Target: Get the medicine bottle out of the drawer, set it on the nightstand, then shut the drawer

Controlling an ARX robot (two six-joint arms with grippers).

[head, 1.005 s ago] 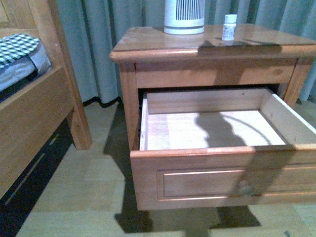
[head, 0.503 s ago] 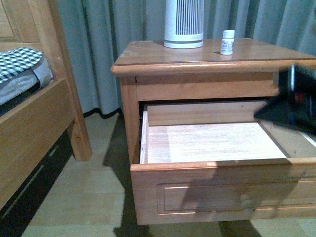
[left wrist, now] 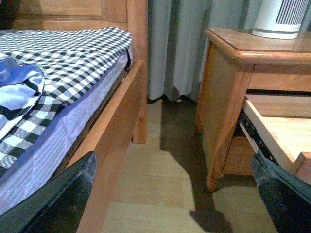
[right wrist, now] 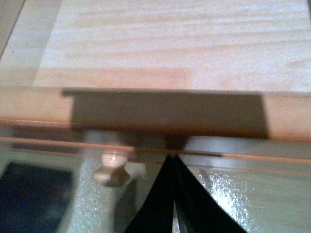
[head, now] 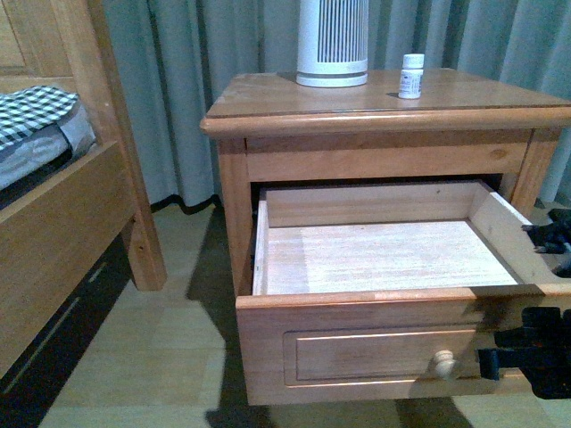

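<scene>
The medicine bottle [head: 411, 76] stands upright on the nightstand top [head: 268, 94], right of the middle. The drawer [head: 384, 334] is pulled far out, and its pale interior [head: 384, 254] holds nothing. My right gripper [head: 488, 364] is shut and empty, low at the drawer's front, just right of the round knob [head: 443, 363]. In the right wrist view its shut tips [right wrist: 171, 158] touch the drawer front below the top rail [right wrist: 146, 114], beside the knob [right wrist: 111, 167]. My left gripper [left wrist: 172, 162] is open and empty above the floor between bed and nightstand.
A large white ribbed cylinder [head: 332, 40] stands at the back of the nightstand top. A wooden bed frame [head: 62, 214] with checked bedding [left wrist: 63, 53] is on the left. Grey curtains [head: 178, 80] hang behind. A strip of wooden floor [head: 169, 330] lies between bed and nightstand.
My right arm has dropped from over the drawer's right side to the drawer front beside the knob. The bottle has not moved.
</scene>
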